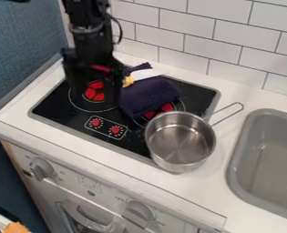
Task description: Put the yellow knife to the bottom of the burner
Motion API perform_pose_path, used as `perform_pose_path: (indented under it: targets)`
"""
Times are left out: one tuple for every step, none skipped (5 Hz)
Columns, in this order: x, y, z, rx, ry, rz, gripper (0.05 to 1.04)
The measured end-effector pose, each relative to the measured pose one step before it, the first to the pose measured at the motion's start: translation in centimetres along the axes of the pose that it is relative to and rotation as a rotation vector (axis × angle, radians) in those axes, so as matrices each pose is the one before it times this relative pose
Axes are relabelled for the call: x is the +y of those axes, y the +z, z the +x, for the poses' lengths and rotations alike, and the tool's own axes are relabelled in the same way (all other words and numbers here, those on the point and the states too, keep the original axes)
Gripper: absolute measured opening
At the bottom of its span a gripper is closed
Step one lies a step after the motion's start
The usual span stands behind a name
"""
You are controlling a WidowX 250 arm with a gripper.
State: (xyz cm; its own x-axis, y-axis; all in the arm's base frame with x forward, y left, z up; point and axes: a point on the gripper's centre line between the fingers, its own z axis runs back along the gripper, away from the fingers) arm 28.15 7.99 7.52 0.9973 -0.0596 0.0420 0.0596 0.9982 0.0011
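Two big knobs, the left one [42, 168] and the right one [138, 211], are on the white front [88, 186] of the toy stove, nearest to the camera. At the lower left corner there is an orange thing [14, 227], of which I cannot tell the kind. Behind the front goes the white counter [118, 163]. On it, at the right, is the grey sink [233, 168]. A metal pot [181, 141] stands upright at the near right edge of the black cooktop [63, 111], and its handle points to the sink and the wall. Farther, a dark purple cloth [148, 93] lies on the cooktop and covers partly the right burner [166, 107]. The yellow knife [129, 81] is at the far left part of this cloth, its pale blade upon the cloth, its yellow handle just beside the gripper [97, 99]. The gripper hangs over the left burner [95, 91]; its two fingers are spread, with the red of the burner seen between them. Last comes the white tiled wall [185, 41].
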Motion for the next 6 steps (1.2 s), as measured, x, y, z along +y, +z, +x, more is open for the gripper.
perform_pose_path:
  targets:
    - [0.478, 0.129, 2.492, -0.0388, -0.185, 0.0074, 1.0]
    - [0.452, -1.32, 2.944, -0.019, -0.101, 0.0059, 1.0]
    - [0.9, -0.77, 1.901, 0.0072, -0.0354, 0.0072, 1.0]
    - [0.152, -0.965, 0.296, 0.0305, -0.0087, -0.0047, 1.0]
    - [-0.133, -1.232, -0.152, 0.0376, -0.0034, 0.0065, 1.0]
    - [0.01, -0.619, -0.069, 0.013, -0.0115, 0.0003, 0.948]
